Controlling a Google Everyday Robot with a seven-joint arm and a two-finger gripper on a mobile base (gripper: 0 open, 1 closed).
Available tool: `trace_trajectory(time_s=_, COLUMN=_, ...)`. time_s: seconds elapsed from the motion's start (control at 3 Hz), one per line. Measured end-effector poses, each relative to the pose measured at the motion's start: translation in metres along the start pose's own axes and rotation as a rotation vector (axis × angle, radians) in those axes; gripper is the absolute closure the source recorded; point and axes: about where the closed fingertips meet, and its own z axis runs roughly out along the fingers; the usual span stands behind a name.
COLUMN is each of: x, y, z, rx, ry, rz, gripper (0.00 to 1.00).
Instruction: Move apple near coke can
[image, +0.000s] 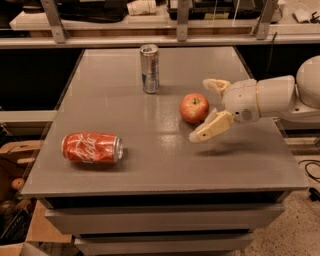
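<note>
The red apple with yellowish patches sits on the grey table, right of centre. The red coke can lies on its side near the table's front left. My gripper comes in from the right, open, just to the right of the apple. One cream finger is behind the apple and the other in front of it, at its right side. Neither finger visibly touches the apple.
A slim silver and blue can stands upright at the back of the table, left of the apple. A shelf with metal posts runs behind the table. Cardboard boxes sit on the floor at the left.
</note>
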Motion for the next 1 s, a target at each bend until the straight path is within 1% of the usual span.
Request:
trace_trajectory(time_s=0.33, x=0.007, y=-0.005, z=0.012, rx=-0.013, ry=0.008, rz=0.002, gripper=0.00)
trace_trajectory(time_s=0.67, x=0.013, y=-0.010, z=0.020, rx=-0.022, ry=0.010, rz=0.009, gripper=0.16)
trace_trajectory(time_s=1.0, x=0.013, y=-0.015, z=0.026, rx=-0.036, ry=0.001, rz=0.011, gripper=0.40)
